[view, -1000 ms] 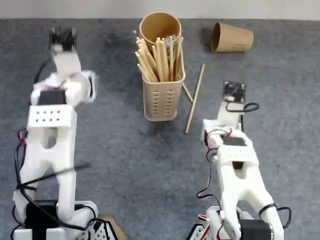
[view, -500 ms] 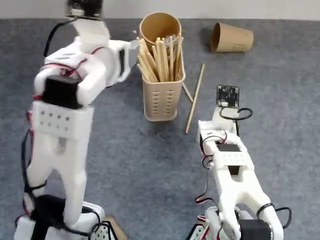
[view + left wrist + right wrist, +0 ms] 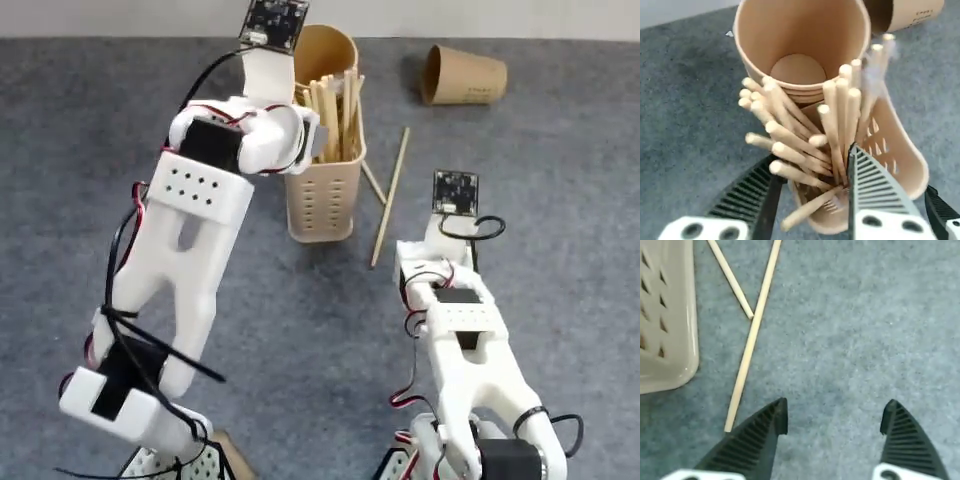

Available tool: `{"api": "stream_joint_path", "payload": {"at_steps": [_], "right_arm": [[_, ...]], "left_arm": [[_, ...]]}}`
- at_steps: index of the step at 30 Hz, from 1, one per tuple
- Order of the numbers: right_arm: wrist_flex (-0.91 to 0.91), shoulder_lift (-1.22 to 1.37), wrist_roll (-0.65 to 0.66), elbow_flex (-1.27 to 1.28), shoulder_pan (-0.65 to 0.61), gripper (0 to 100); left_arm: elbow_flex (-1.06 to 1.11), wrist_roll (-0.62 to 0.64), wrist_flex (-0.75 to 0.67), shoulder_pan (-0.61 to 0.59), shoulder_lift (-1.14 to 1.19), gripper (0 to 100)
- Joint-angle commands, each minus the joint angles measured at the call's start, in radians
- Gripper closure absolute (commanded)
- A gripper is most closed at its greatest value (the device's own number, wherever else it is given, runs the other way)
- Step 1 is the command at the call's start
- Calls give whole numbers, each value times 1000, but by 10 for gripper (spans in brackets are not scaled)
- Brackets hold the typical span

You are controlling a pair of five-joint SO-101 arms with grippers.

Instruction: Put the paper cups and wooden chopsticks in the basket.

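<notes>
A beige slotted basket [image 3: 320, 205] stands mid-table, packed with wooden chopsticks [image 3: 325, 105] and a stack of upright paper cups [image 3: 330, 48]. Directly above it my left gripper [image 3: 812, 157] hangs open, its fingers straddling the tops of the chopsticks [image 3: 790, 145], with the cups [image 3: 800, 50] just beyond. Another paper cup [image 3: 465, 74] lies on its side at the back right. Two loose chopsticks, one long [image 3: 390, 195] and one short [image 3: 375, 185], rest on the mat right of the basket. My right gripper [image 3: 836, 405] is open low over the mat, close to the long chopstick [image 3: 752, 335].
Grey mat [image 3: 560, 200] covers the table, with bare room at the right and front middle. The basket corner [image 3: 665, 340] stands close beside the right gripper. The left arm [image 3: 200, 220] stretches diagonally across the left half.
The left arm swung from the far left across to the basket and now hangs over it. The right arm drew back slightly and then held still.
</notes>
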Motion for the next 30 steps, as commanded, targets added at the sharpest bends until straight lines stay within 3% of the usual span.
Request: {"api": "stream_joint_path", "payload": {"at_steps": [1, 4, 11, 30], "right_arm": [[-16, -38, 14, -5, -10, 703], [-16, -38, 14, -5, -12, 703], [-16, -38, 14, -5, -12, 703], [-16, -38, 14, -5, -12, 703]], "left_arm": [[-18, 8, -12, -35, 4, 796], [-65, 3, -11, -33, 1, 795], [-259, 0, 155, -35, 18, 793], [-268, 0, 152, -64, 325, 802]]}}
